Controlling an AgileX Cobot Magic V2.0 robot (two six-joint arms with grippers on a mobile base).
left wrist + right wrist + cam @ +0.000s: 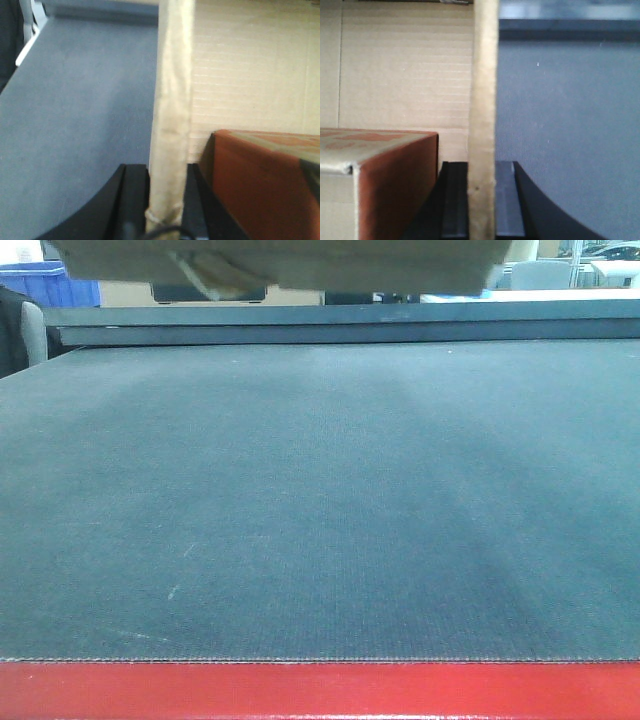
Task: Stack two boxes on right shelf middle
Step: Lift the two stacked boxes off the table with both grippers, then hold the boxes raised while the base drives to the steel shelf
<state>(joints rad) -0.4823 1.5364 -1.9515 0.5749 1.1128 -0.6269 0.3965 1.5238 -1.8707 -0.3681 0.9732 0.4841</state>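
— A dark grey bench [320, 510] with a red front edge fills the front view, and blue bins [35, 282] sit far back on the left. Where is the load?
— In the air. The large box [280, 260] shows only its underside along the top of that view, lifted off the bench.
— And the second one?
— The flatter box [265, 175], taped in brown, lies inside the large one. Both wrist views catch a corner of it.
— How are the tools?
— The left tool [165, 172] is pinched narrow on the left-hand wall [172, 90], one finger inside and one outside. The right tool [481, 167] grips the right-hand wall [482, 75] the same way.
— Which way does the box lie from each?
— Between them. It runs rightward from the left tool and leftward from the right tool, so its long axis lies across the robot, arm to arm.
— The shelf?
— It is in no view. The task puts it to the right, so I judge the right arm is nearer and would lead. Both arms must travel together or the walls may twist.
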